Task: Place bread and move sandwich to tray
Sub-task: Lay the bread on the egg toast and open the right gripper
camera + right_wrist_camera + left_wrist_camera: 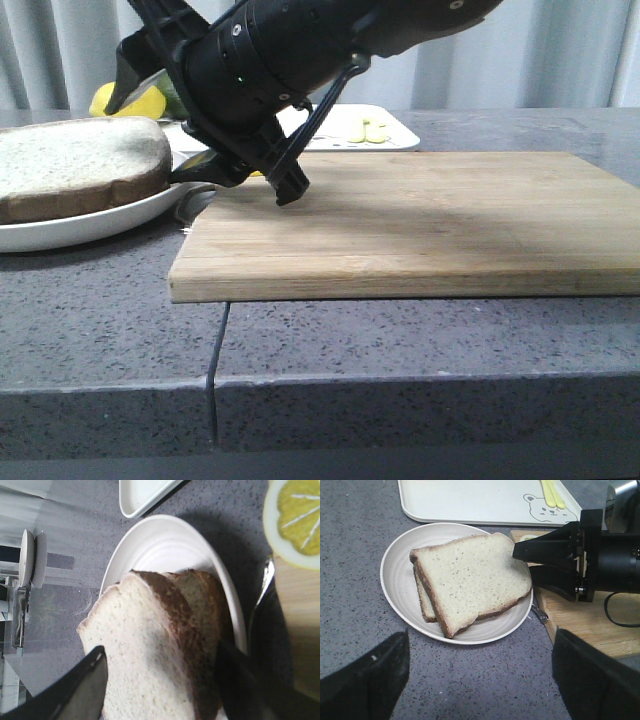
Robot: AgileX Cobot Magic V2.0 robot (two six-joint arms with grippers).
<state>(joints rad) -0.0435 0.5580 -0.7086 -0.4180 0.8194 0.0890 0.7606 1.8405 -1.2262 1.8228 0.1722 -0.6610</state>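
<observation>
The bread point(472, 575) lies as the top one of two stacked brown-crusted slices on a round white plate point(395, 580), also seen in the front view point(80, 165). My right gripper point(200, 150) is open at the plate's edge next to the board. One finger is over the bread point(150, 650) and the other beside its crust. It shows black from the left wrist point(522, 564). My left gripper point(480, 645) hangs open over bare countertop in front of the plate. The tray point(470, 502) with its bear mark lies behind the plate. No sandwich with an egg shows.
A wooden cutting board point(420, 220) lies right of the plate, with a white-rimmed yellow round piece point(295, 520) on its far left corner. A metal utensil point(540, 614) lies between plate and board. Pale yellow pieces point(365, 128) sit on the tray point(395, 135). Yellow-green fruit point(130, 100) is behind the plate.
</observation>
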